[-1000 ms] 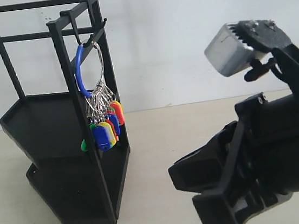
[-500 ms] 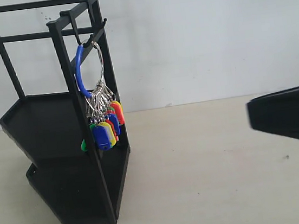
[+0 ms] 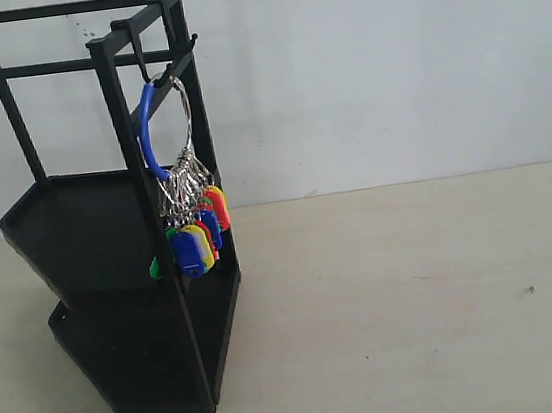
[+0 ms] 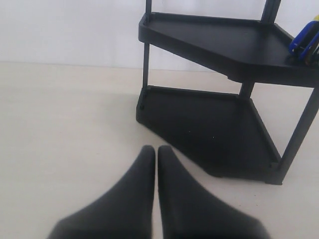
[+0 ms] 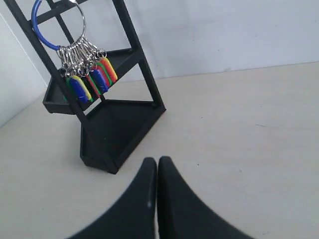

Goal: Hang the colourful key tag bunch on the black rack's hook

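The colourful key tag bunch (image 3: 193, 233) hangs by its blue-and-silver loop from the hook (image 3: 145, 69) on the top bar of the black rack (image 3: 128, 315), standing at the left of the exterior view. Neither arm shows in that view. In the right wrist view the key tag bunch (image 5: 88, 78) dangles against the black rack (image 5: 119, 124), and my right gripper (image 5: 157, 160) is shut, empty, well back over the table. In the left wrist view my left gripper (image 4: 157, 148) is shut with nothing in it, near the lower shelf of the black rack (image 4: 209, 124); a few key tags (image 4: 304, 40) peek in at the edge.
A pale wooden table (image 3: 420, 310) runs to the right of the rack, with a plain white wall (image 3: 389, 62) behind it.
The right arm, which filled the lower right of the exterior view a second ago, has drawn back out of that view. The key tag bunch stays hanging on the hook.
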You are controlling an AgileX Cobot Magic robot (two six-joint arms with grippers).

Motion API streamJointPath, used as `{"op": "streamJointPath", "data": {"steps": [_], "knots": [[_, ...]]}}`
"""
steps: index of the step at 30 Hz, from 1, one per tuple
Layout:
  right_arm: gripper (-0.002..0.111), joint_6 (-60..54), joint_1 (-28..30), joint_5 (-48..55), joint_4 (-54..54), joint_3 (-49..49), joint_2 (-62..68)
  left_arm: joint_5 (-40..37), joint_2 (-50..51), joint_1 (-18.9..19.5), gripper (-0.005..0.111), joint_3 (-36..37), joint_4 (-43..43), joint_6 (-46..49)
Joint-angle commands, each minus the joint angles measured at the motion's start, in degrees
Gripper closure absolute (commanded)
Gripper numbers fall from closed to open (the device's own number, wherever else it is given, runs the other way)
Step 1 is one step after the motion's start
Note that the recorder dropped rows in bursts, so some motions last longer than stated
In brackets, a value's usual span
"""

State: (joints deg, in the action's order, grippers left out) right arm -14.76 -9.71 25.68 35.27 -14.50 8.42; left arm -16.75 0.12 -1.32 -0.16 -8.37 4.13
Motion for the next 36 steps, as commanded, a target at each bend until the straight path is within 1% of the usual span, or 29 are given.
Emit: {"op": "streamJointPath", "data": {"steps": [1,4,9,27,29,31,36], "knots": [[0.108,-0.1,0.5,-1.6,0.0,3.4,-5.7,0.2,-0.1,0.1,0.102,0.2,0.3,0.2],[0.108,-0.1,0.5,-2.6,0.0,5.0,-8.4,0.2,-0.1,0.1,0.102,0.2,0.3,0.2],[0.108,-0.1,0.5,-5.5,0.1,6.9,-8.4,0.2,-0.1,0.1,0.102,0.2,0.3,0.2],[0.108,0.6,0.5,-7.0,-0.6,7.0,-8.4,0.2,-0.1,0.1,0.102,0.2,0.3,0.2],[0.108,1.6,0.5,-8.9,-3.0,7.1,-8.4,0.2,-0.1,0.1,0.102,0.2,0.3,0.2],[0.108,4.8,0.5,-11.0,-8.9,7.1,-8.4,0.2,-0.1,0.1,0.102,0.2,0.3,0.2],[0.108,23.7,0.5,-13.8,-31.6,7.2,-8.4,0.2,-0.1,0.1,0.102,0.2,0.3,0.2]]}}
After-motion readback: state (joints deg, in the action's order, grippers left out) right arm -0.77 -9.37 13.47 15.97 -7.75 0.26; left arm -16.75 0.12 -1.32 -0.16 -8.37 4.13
